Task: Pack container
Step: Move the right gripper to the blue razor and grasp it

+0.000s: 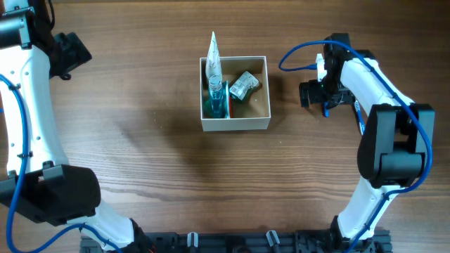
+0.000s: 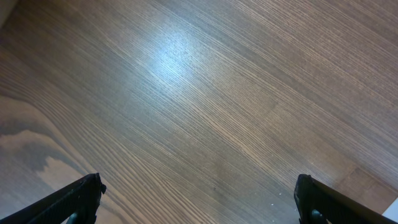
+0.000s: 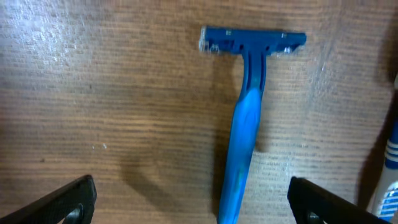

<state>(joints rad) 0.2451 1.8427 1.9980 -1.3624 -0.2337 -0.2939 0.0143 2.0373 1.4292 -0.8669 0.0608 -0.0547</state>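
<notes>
The container (image 1: 236, 124), a white-walled square box with a tan inside, stands at the table's centre. It holds an upright white and teal tube (image 1: 214, 67) and a small green and white packet (image 1: 244, 86). A blue razor (image 3: 244, 124) lies flat on the wood with its head away from my wrist. My right gripper (image 3: 193, 185) is open above the razor's handle, which lies between the jaws nearer the right one. In the overhead view that gripper (image 1: 313, 94) is right of the container. My left gripper (image 2: 199, 186) is open and empty over bare wood at the far left (image 1: 70, 53).
A white and blue striped item (image 3: 388, 177) lies at the right edge of the right wrist view, next to the razor. The right arm's blue cable (image 1: 299, 50) loops toward the container's right side.
</notes>
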